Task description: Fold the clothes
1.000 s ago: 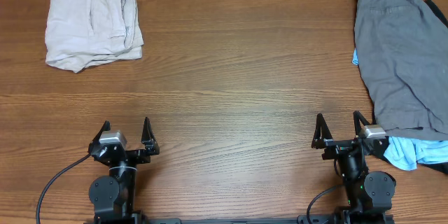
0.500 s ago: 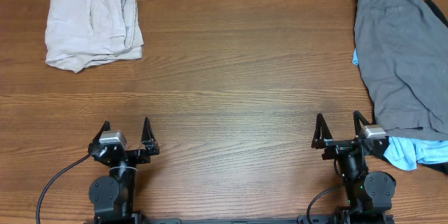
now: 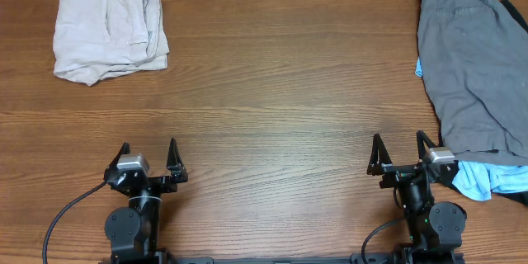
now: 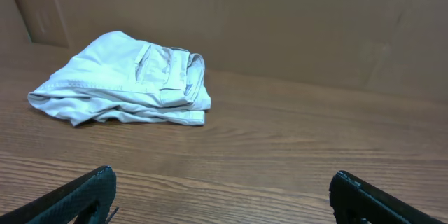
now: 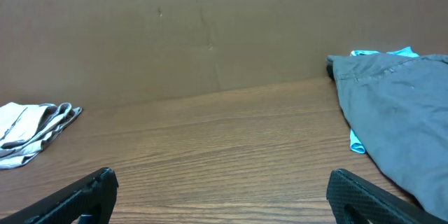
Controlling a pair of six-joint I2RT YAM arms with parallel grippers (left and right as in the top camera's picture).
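A folded beige garment [image 3: 110, 31] lies at the table's far left; it also shows in the left wrist view [image 4: 126, 78] and at the left edge of the right wrist view [image 5: 31, 131]. A pile of unfolded clothes lies at the right edge: a grey garment [image 3: 470, 66] spread over a light blue one [image 3: 476, 181], with something dark beneath. The grey garment shows in the right wrist view [image 5: 402, 105]. My left gripper [image 3: 148, 158] is open and empty near the front edge. My right gripper [image 3: 403, 153] is open and empty, just left of the pile.
The wooden table [image 3: 280, 107] stretches between the two clothing spots. A brown cardboard wall [image 4: 280, 21] stands behind the table's far edge. Both grippers are near the front edge, with a cable running from the left gripper.
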